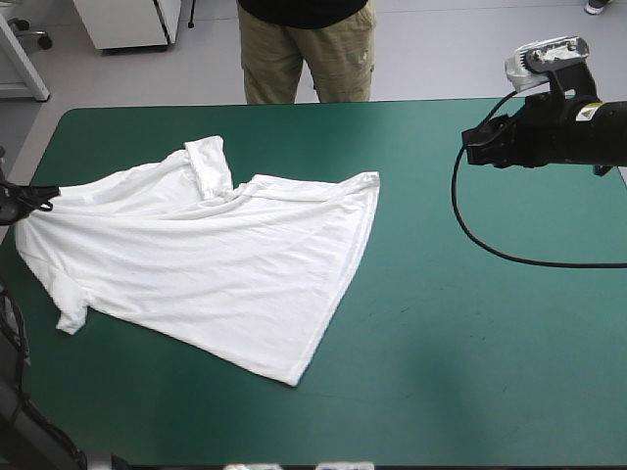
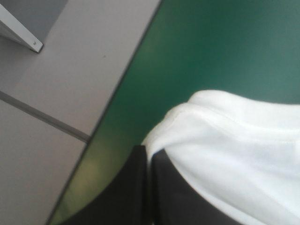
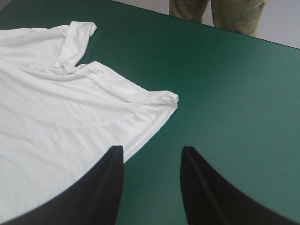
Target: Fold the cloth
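Left gripper (image 2: pixel 149 151) pinches the T-shirt (image 1: pixel 216 264) at 9 o'clock on the table (image 1: pixel 470 343); right gripper (image 3: pixel 152 149) hangs open at 2 o'clock. Pulling from 1 point could bunch it.

T-shirt (image 1: pixel 206 259) on table (image 1: pixel 470 323); left half (near left edge)

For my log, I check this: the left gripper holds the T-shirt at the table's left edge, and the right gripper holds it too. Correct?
No. The right gripper is open and holds nothing, as the right wrist view shows. The left gripper does hold the T-shirt at the left edge of the table.
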### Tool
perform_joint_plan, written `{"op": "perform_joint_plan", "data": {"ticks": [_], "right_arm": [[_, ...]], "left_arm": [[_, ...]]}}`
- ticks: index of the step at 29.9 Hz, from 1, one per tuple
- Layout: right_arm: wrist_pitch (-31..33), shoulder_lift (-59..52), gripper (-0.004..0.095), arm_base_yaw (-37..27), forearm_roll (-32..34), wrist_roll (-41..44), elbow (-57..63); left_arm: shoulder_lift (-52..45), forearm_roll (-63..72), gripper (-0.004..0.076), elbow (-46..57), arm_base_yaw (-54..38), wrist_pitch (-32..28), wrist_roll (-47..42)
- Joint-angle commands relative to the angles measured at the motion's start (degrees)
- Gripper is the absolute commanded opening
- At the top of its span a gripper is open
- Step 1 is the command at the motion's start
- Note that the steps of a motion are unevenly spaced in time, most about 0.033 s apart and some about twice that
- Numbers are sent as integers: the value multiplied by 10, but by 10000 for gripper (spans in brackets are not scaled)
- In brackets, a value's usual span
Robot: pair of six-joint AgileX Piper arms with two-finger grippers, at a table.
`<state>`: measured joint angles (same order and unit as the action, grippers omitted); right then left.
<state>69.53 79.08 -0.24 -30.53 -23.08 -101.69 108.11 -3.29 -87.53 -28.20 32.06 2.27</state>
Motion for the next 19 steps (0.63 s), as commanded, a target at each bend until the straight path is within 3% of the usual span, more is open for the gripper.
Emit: {"op": "perform_joint_plan", "data": {"ticks": [1, 4, 6, 9, 11, 14, 16, 19], "right_arm": [[-37, -19, 374, -4, -19, -5, -14], [-43, -19, 374, -4, -16, -5, -14], [-41, -20, 374, -4, -15, -4, -14], [-36, -22, 374, -4, -15, 0, -14], [-33, -25, 375, -4, -15, 0, -14], [-33, -36, 375, -4, -6, 0, -14], [-33, -48, 375, -4, 8, 0, -14], [-33, -69, 375, -4, 30, 0, -14]], "left_arm": [[26, -12, 0, -118, -10, 5, 1], [61, -12, 2, -191, -10, 52, 2], [71, -2, 46, -219, -8, 75, 17], [66, 14, 233, -223, -10, 76, 20], [63, 13, 426, -223, -12, 87, 20], [54, 15, 634, -223, -16, 129, 5], [42, 25, 648, -220, -16, 156, 6], [-8, 142, 585, -191, -14, 141, 63]]}}
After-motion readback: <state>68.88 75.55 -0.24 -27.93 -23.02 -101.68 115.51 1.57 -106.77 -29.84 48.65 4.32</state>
